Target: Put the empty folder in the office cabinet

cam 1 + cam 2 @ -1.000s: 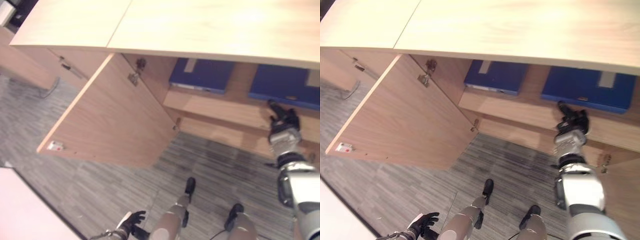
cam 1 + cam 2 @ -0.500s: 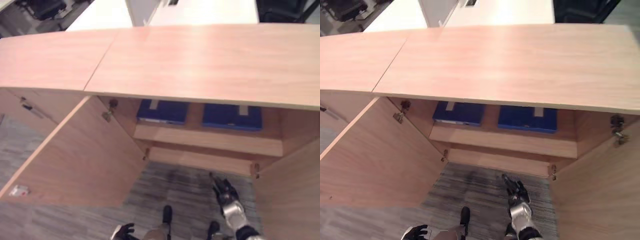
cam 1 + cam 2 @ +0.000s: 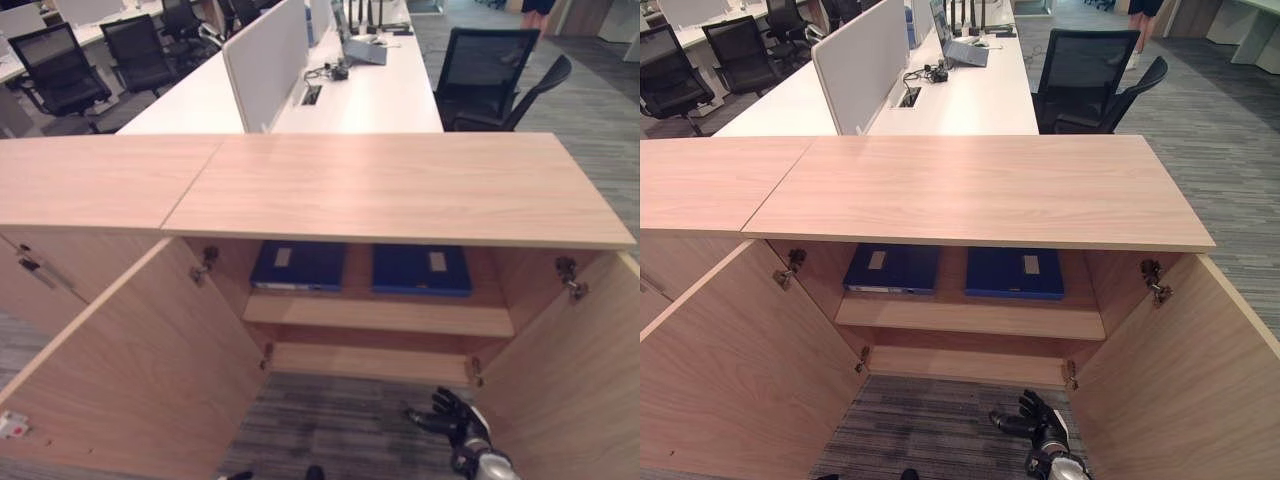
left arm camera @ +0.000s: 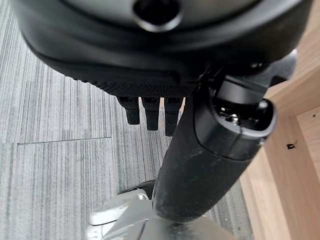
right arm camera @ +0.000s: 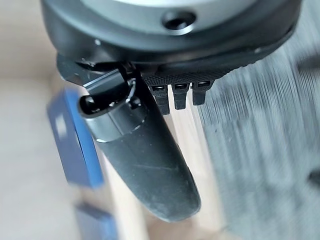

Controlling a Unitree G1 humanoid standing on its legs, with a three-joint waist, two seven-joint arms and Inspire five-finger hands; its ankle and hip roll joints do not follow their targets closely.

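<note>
Lying flat on the upper shelf inside the open light-wood office cabinet (image 3: pixel 980 190), we see two blue folders side by side: the left blue folder (image 3: pixel 892 268) and the right blue folder (image 3: pixel 1015 272), each with a pale label patch. Both cabinet doors stand wide, the left door (image 3: pixel 735 370) and the right door (image 3: pixel 1180 380). Below the shelf, over the grey striped carpet (image 3: pixel 930 430), our right hand (image 3: pixel 1040 425) hangs empty with fingers spread loosely. Our left hand (image 4: pixel 200 150) shows above the carpet, fingers relaxed, gripping nothing. Beyond the cabinet sit a white desk (image 3: pixel 940 95) and black office chairs (image 3: pixel 1080 70).
</note>
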